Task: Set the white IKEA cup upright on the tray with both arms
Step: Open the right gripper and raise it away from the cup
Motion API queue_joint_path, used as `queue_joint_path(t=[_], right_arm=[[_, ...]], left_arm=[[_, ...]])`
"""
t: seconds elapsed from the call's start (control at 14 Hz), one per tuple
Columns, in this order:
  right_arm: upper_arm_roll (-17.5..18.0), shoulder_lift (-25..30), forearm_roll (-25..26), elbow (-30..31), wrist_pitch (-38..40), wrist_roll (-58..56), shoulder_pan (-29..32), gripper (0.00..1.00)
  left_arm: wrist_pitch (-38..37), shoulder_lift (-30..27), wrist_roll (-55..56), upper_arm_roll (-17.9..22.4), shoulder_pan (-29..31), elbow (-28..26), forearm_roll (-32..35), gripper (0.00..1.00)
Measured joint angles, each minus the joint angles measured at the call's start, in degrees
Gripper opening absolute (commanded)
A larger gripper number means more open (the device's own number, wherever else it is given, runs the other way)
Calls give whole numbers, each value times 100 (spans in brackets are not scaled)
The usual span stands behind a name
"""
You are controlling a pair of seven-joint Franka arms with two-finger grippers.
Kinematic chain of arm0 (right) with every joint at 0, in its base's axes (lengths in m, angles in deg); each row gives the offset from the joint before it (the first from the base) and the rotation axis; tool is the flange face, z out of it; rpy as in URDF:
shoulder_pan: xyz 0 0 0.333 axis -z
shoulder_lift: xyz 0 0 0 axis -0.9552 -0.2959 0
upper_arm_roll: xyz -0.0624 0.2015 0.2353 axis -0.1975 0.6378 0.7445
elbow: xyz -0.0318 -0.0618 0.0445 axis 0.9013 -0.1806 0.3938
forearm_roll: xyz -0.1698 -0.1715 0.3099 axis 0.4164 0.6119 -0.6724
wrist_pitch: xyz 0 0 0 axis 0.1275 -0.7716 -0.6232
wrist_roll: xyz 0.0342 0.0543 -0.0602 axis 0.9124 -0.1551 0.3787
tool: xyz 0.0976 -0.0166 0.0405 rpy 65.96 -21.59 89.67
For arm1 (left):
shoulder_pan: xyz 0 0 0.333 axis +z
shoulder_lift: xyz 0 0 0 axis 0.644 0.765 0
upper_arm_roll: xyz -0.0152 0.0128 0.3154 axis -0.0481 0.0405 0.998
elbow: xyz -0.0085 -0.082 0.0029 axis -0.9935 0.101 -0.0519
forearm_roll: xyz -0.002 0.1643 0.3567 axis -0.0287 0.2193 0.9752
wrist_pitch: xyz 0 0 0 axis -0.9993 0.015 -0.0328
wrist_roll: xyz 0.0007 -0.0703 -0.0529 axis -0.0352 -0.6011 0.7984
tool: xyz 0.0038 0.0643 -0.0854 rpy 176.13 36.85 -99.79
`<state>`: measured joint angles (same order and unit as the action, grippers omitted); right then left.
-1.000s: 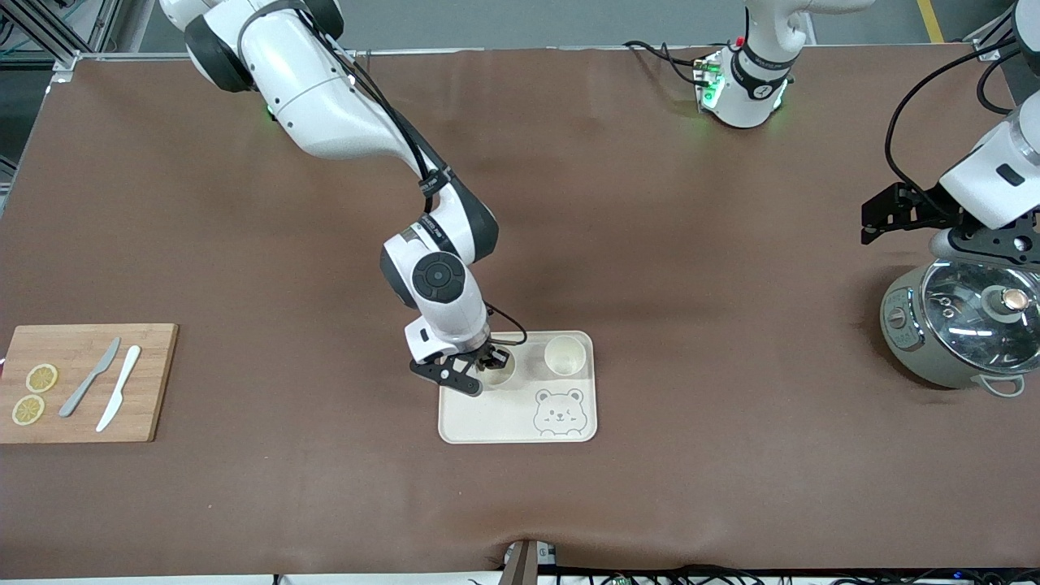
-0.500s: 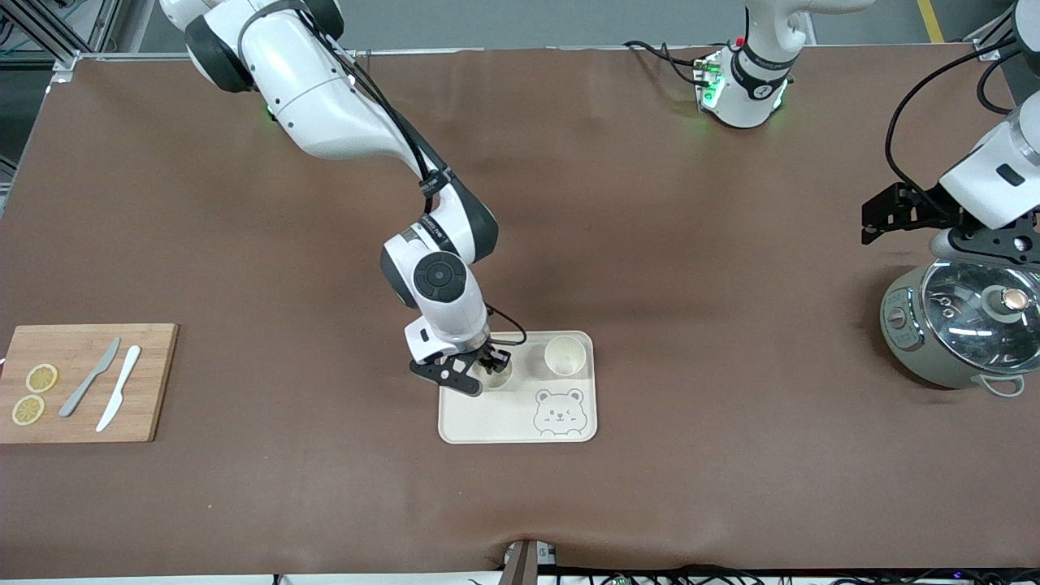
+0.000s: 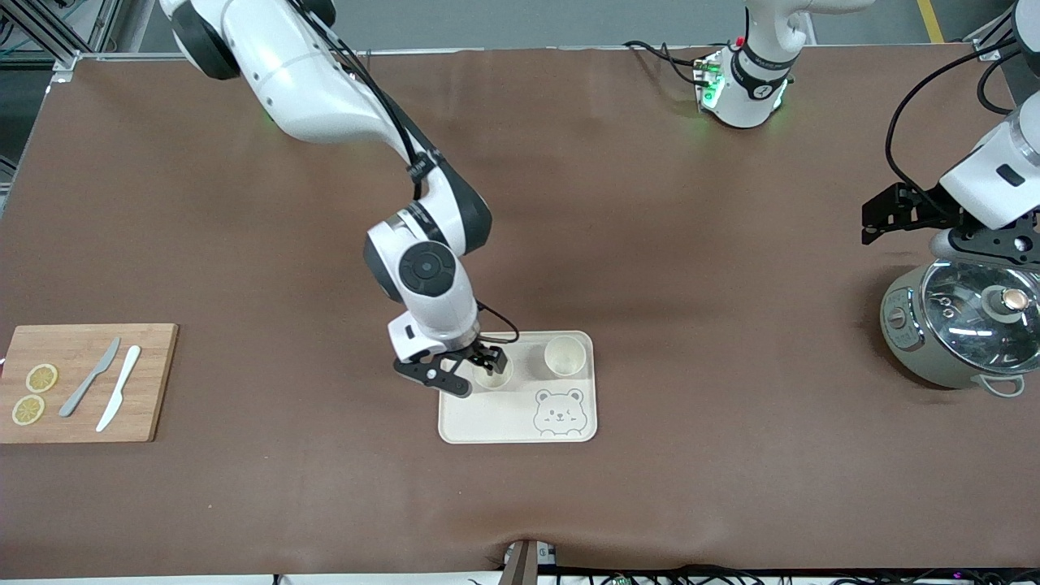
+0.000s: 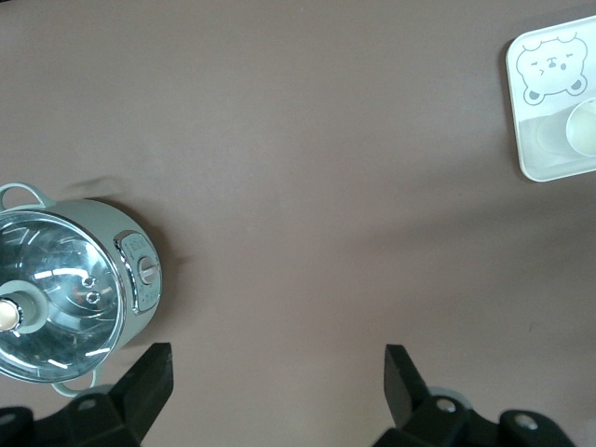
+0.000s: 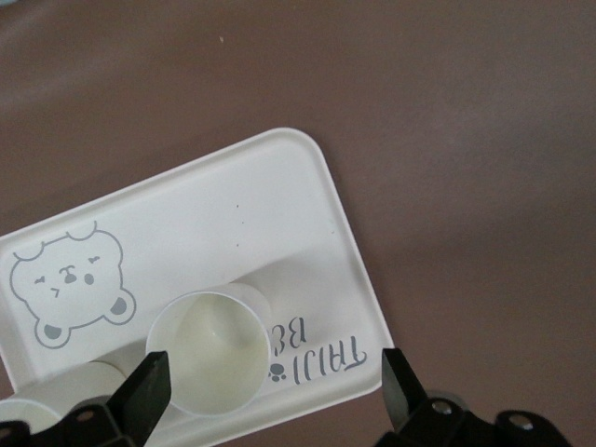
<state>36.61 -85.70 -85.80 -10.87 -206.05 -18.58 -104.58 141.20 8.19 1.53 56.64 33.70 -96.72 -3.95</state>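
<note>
The cream tray point(image 3: 504, 418) with the grey bear drawing lies mid-table. Two white cups stand upright on it: one point(image 3: 565, 356) toward the left arm's end, the other point(image 3: 498, 377) partly hidden under my right gripper point(image 3: 487, 359). In the right wrist view the tray point(image 5: 233, 214) shows the bear and the "TAIJI BEAR" lettering. My right gripper point(image 5: 275, 386) is open over the cup point(image 5: 209, 349), which sits close to one finger without touching it. The second cup's rim point(image 5: 28, 410) shows at the edge. My left gripper point(image 3: 873, 223) waits open and empty, up in the air beside the pot.
A grey lidded pot point(image 3: 959, 325) stands at the left arm's end and also shows in the left wrist view point(image 4: 65, 293). A wooden cutting board point(image 3: 154, 382) with two knives and lemon slices lies at the right arm's end. The left wrist view shows the tray point(image 4: 540, 163) far off.
My right arm has risen and shifted slightly toward its own end of the table. The cup under it stays upright on the tray. The left arm has not moved.
</note>
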Motion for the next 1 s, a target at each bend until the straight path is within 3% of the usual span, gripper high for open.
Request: queue_joint_path(t=[0.57, 0.79, 1.0], right_arm=[[1, 2257, -278, -9, 3017, -1815, 717, 100], [-18, 2877, -305, 18, 3725, -3000, 1284, 100], [-42, 3400, -318, 231, 3964, -4255, 2140, 100]], left_arm=[[0, 22, 2, 0, 0, 8, 0, 100], [2, 33, 11, 0, -2, 8, 1, 100], [2, 33, 12, 0, 0, 8, 1, 100]])
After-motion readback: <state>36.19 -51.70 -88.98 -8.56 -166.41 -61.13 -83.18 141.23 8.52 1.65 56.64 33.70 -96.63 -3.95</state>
